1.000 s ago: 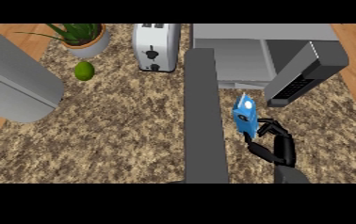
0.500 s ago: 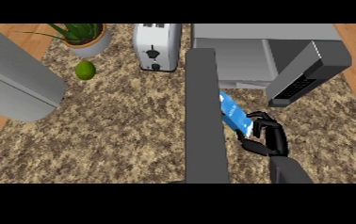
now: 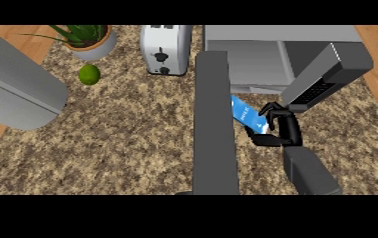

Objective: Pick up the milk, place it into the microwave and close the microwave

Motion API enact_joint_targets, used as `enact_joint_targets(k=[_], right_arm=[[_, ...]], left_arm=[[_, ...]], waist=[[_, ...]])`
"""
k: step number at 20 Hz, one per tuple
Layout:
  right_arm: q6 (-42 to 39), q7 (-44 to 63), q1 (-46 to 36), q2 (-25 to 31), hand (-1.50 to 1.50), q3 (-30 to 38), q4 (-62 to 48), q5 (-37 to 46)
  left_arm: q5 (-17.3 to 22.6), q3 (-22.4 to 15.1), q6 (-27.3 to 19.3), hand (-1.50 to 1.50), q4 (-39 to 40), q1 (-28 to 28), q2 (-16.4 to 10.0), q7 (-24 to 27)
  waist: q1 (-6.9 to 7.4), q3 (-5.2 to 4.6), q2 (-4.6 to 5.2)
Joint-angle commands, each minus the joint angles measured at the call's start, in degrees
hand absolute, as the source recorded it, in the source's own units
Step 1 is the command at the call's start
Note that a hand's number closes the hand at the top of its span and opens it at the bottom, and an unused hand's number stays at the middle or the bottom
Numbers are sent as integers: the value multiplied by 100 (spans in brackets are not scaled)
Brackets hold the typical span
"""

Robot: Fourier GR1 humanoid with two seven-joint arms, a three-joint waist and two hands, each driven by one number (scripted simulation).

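The blue milk carton is off the counter and tilted, its top leaning up and left toward the microwave's mouth. My right hand is curled round its lower right end. The grey microwave stands at the back, and its dark door hangs open to the right, just above my right hand. The carton is just in front of the microwave's opening, outside it. A long grey forearm rises from the lower edge up the middle and covers the carton's left side. No left hand shows at its end.
A silver toaster stands left of the microwave. A potted plant and a green fruit sit at the back left. A large grey rounded object fills the left edge. Speckled counter spreads in front.
My right hand has carried the milk carton up toward the microwave. The carton has tipped from nearly upright to leaning left. The middle forearm has not moved.
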State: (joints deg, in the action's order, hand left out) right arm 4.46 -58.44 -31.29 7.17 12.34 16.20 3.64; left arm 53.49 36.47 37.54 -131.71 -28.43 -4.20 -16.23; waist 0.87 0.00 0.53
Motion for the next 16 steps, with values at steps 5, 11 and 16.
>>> enact_joint_targets(k=[5,11,16], right_arm=[[265,546,-1237,161,150,96,-274,42],[247,1041,-1912,539,150,119,-641,154],[63,1119,-2023,898,150,230,-859,118]], left_arm=[[-125,117,191,-150,350,302,-86,22],[-207,71,8,-150,403,625,-259,-108],[-299,-30,-77,-150,479,982,-339,-114]], waist=[[130,11,12],[225,18,63],[331,30,152]])
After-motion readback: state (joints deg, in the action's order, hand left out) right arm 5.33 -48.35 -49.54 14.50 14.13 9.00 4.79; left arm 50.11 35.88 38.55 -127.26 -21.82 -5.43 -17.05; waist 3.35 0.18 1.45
